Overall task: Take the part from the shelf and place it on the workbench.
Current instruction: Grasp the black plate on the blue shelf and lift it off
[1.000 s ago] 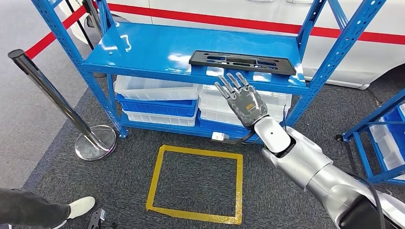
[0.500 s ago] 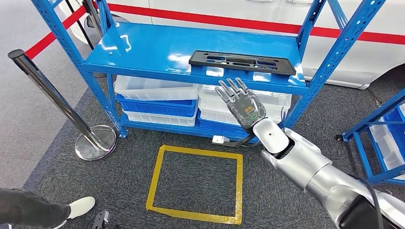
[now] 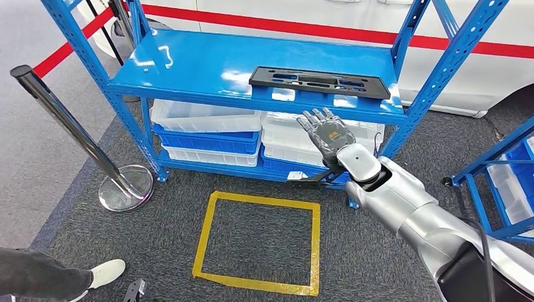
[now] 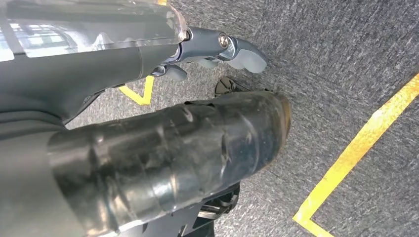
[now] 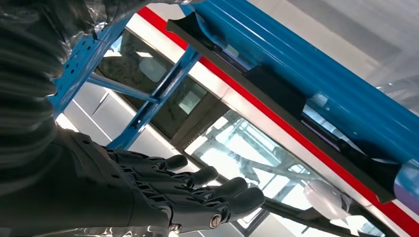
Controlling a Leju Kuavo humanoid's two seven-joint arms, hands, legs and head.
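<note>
The part is a long flat black plastic piece lying near the front edge of the blue shelf. My right hand hovers just in front of and below that edge, under the part. Its fingers are spread and it holds nothing. The right wrist view looks up past the right hand at the part, and a gap separates the two. My left hand hangs over the grey carpet, fingers loosely extended and holding nothing.
White and blue bins fill the lower shelf. A steel stanchion stands at the left. A yellow tape square marks the carpet. Another blue rack stands at the right. A person's shoe shows at the lower left.
My right hand has dropped from in front of the shelf edge to just below it and tilted back. The part has not moved.
</note>
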